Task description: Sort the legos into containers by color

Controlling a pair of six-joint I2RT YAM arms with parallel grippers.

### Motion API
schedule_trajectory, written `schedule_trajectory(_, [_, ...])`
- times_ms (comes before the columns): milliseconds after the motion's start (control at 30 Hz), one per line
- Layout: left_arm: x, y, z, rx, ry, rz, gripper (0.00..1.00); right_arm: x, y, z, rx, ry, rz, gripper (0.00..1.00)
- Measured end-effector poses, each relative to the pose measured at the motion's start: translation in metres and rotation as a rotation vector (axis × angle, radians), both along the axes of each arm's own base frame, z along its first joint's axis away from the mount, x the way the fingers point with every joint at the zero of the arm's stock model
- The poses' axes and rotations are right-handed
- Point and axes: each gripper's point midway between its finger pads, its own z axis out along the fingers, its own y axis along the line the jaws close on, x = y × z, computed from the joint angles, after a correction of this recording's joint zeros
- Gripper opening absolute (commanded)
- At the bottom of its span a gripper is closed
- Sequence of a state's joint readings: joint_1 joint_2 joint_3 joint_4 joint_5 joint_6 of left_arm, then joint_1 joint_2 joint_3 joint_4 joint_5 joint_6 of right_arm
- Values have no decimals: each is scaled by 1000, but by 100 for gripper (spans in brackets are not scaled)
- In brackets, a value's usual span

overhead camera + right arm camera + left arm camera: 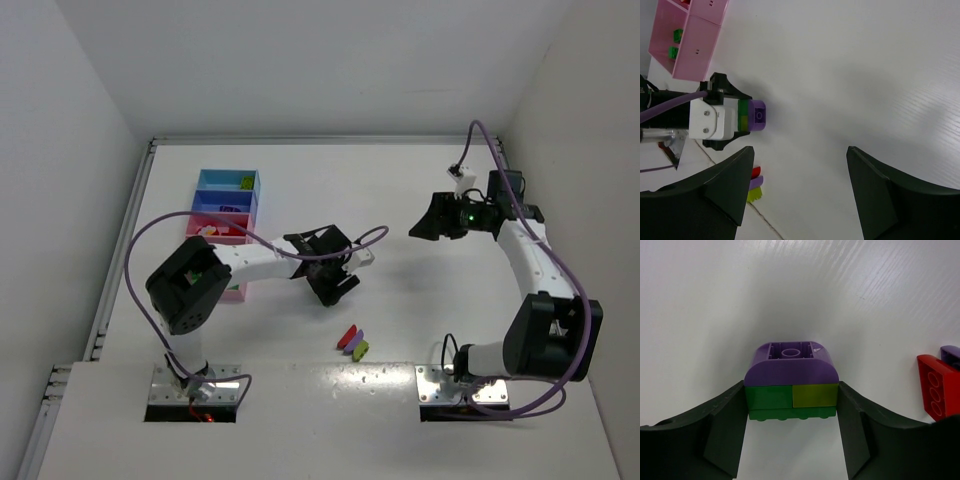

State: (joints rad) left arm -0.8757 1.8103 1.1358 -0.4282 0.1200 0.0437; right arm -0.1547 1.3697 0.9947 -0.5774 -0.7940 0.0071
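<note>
At the far left of the table (400, 180) sit the containers (203, 181), a joined row of blue and pink trays with a few pieces in them. Just to their right, the left fingers (722, 425) pinch a stacked block (790, 367). Both inner faces press on the ends of its green and yellow-green lower layers with no gap showing. The purple cap sticks out beyond the tips, away from the wrist, so the block's long axis runs across the grip, finger to finger. I cannot tell whether it rests on the table or hangs just above it. Nearer the bases, three loose legos (353, 342), red, purple and yellow-green, lie side by side with nothing touching them. Farther right, the right fingers (880, 195) stand spread wide with nothing between them, well apart from the block. Seen from that wrist, the block lies ahead and left of the gap, purple end leading. Since the block mixes colours, it probably has to be pulled apart first, and the purple cap is the free end the right arm could reach.
</note>
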Motion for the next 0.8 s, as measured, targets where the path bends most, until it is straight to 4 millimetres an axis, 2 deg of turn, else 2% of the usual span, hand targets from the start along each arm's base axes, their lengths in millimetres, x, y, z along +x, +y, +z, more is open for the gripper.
schedule_trajectory(100, [0, -2, 1, -21, 3, -4, 25, -1, 2, 1, 14, -1, 7, 75])
schedule_trajectory(200, [-14, 5, 11, -80, -5, -39, 25, -5, 10, 0, 66, 6, 27, 75])
schedule_trajectory(267, [-27, 12, 30, -137, -29, -72, 23, -12, 21, -4, 133, 37, 48, 75])
schedule_trajectory(333, [-32, 12, 57, -215, -58, -105, 22, -20, 34, -9, 213, 82, 73, 75])
schedule_trajectory(400, [-25, 7, 81, -297, -99, -117, 22, -27, 50, -13, 298, 139, 104, 75])
schedule_trajectory(467, [-13, 8, 95, -339, -130, -104, 21, -33, 65, -16, 364, 202, 143, 75])
schedule_trajectory(633, [-3, 8, 102, -356, -143, -94, 21, -40, 101, -11, 439, 292, 263, 72])
schedule_trajectory(800, [1, 4, 105, -358, -149, -98, 21, -34, 136, 7, 403, 254, 390, 68])
